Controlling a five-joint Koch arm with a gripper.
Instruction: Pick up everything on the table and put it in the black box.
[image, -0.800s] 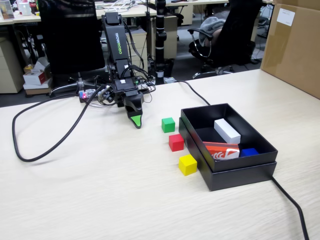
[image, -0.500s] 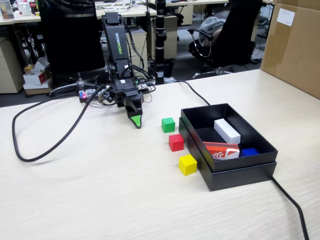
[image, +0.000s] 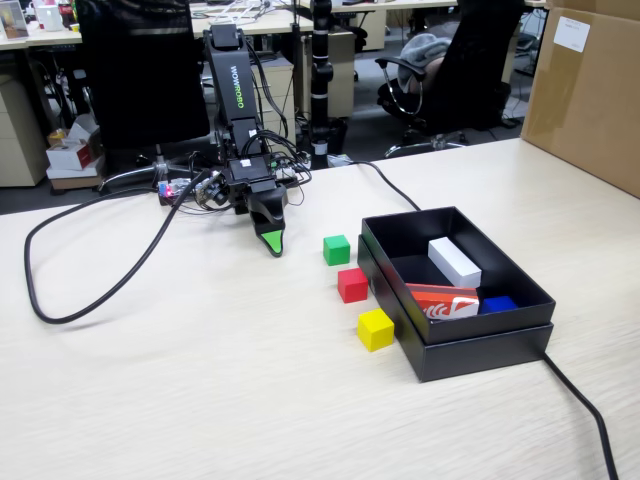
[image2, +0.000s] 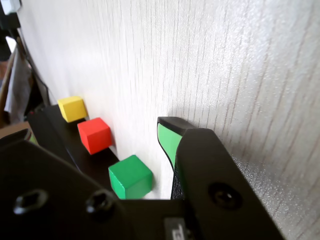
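— Office chairs and desks crowd the background; what sits on the bench (image: 200, 380) itself?

— Three cubes in a line just beside the black box (image: 480, 345): the green cube (image: 336, 249) at 12 o'clock of the row, the red cube (image: 352, 284) in the middle, the yellow cube (image: 375, 328) at 6. None is in the box yet. Inside it lie a long white block (image: 455, 261), an orange-red packet (image: 443, 301) and something blue (image: 498, 303).

— And your end effector?

— My end effector (image: 271, 243) hangs tip-down near the bench, at about 9 o'clock from the green cube and apart from it. It carries nothing. Only one green-padded tip shows in either view, so I cannot tell whether it is spread or pressed together.

— Why start there?

— I judge green the nearest target; the wrist view puts it closest to me, with red and yellow beyond. Close to the box wall, the cubes leave little room on that side.
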